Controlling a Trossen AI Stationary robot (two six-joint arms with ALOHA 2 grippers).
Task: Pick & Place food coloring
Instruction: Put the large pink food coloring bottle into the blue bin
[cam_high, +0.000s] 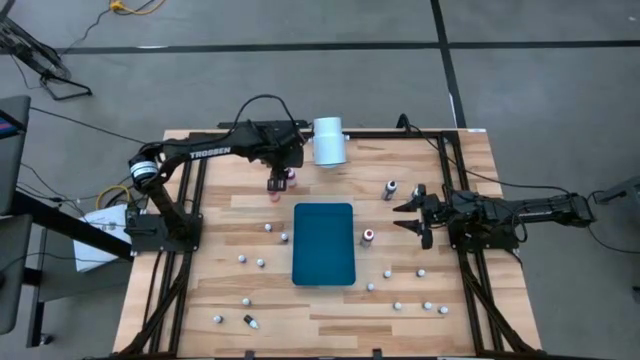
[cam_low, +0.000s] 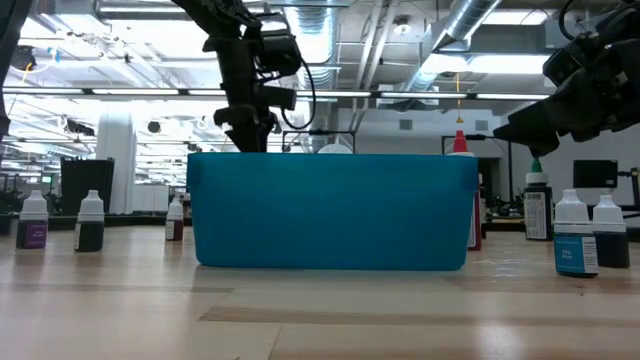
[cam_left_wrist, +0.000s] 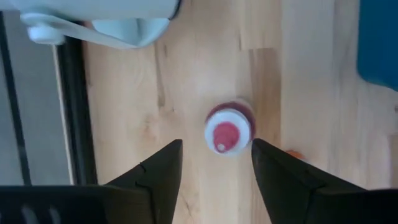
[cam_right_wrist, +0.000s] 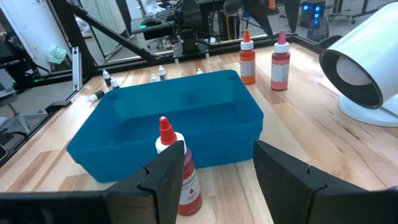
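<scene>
Many small food coloring bottles stand scattered on the wooden table. My left gripper is open at the far side, pointing down over a pink-bodied bottle whose red cap shows just beyond the fingertips, apart from them. My right gripper is open at the table's right. It points left at a red-capped bottle standing in front of it, next to the teal bin.
A large white cylinder lies at the far edge beside my left gripper. An orange bottle and the pink one stand by it. A dark bottle stands near my right gripper. Whitish bottles dot the near half.
</scene>
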